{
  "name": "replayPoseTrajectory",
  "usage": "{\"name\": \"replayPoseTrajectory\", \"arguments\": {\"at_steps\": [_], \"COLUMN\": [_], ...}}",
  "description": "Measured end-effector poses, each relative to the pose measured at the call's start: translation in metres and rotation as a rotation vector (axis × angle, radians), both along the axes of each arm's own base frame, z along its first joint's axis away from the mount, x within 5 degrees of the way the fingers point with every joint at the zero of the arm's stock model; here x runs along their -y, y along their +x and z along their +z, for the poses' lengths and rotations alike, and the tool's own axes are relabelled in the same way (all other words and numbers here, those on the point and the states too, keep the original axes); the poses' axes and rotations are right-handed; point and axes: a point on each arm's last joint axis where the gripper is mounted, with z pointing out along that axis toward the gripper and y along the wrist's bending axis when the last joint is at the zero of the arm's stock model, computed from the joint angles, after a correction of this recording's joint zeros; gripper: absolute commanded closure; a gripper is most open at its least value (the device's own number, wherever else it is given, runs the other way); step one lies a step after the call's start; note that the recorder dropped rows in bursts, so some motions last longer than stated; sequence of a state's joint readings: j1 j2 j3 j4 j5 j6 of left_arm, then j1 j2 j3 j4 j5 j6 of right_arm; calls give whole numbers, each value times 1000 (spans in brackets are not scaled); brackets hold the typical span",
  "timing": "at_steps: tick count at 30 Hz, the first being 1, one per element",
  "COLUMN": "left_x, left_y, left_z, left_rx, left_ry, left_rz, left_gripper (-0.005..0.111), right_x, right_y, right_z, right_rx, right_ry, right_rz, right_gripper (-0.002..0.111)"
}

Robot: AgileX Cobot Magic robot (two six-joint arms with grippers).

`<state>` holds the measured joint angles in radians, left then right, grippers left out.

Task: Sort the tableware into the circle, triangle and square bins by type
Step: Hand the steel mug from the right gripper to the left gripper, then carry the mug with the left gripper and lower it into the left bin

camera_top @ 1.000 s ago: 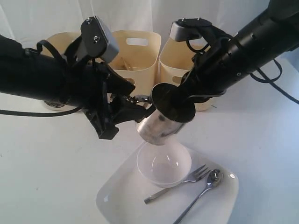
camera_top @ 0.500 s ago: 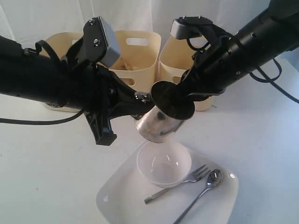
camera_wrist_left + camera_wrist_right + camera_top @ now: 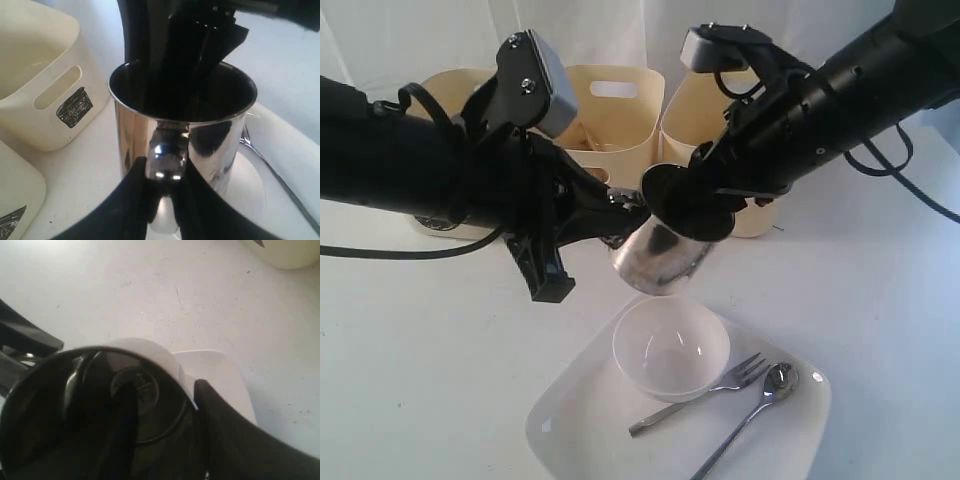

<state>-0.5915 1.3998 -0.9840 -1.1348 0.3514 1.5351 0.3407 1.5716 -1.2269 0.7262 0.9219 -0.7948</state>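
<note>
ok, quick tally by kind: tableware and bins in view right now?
steel mug: 1
bowl: 1
plate: 1
fork: 1
spoon: 1
bins: 3
Total: 8

We are finding no words, brands or numbers to read. We are seeing only signs: a dark scribbled square [image 3: 74, 106] on one bin [image 3: 35, 60], under its handle slot. On the next bin [image 3: 15, 195] a dark mark [image 3: 10, 220] is running off the frame edge, shape unclear. In the exterior view an arm is mostly hiding a low blot [image 3: 438, 224] on the left bin [image 3: 445, 85].
</note>
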Motion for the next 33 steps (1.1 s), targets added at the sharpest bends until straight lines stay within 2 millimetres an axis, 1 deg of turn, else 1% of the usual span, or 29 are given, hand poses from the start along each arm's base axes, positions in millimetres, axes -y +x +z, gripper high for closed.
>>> {"name": "replayPoseTrajectory", "arguments": {"at_steps": [6,8,15,17,20,24,28,33], "left_x": [-1,-1,-4,-6,-10,-27,-58,-91], "left_y": [2,4,10,13,23,44,68,86], "left_z": [0,0,0,1,0,-3,-6,2], "left_rx": [12,23,61,86,138,199,243,250], "left_ry": [3,7,22,30,48,84,117,83], "left_rz": [26,39,96,130,224,380,576,761], "left_gripper": [107,107,107,107,107,107,107,107], "right_x": [0,1,8,10,13,14,14,14], "right_y": [2,2,-1,0,1,2,2,2], "right_z": [6,12,46,52,59,60,60,60], "right_rx": [41,83,285,324,368,379,367,364], "right_ry": [20,35,84,94,113,113,121,123], "right_rz": [-31,-57,-156,-193,-241,-250,-261,-264], "right_gripper": [66,66,66,66,66,66,66,66]}}
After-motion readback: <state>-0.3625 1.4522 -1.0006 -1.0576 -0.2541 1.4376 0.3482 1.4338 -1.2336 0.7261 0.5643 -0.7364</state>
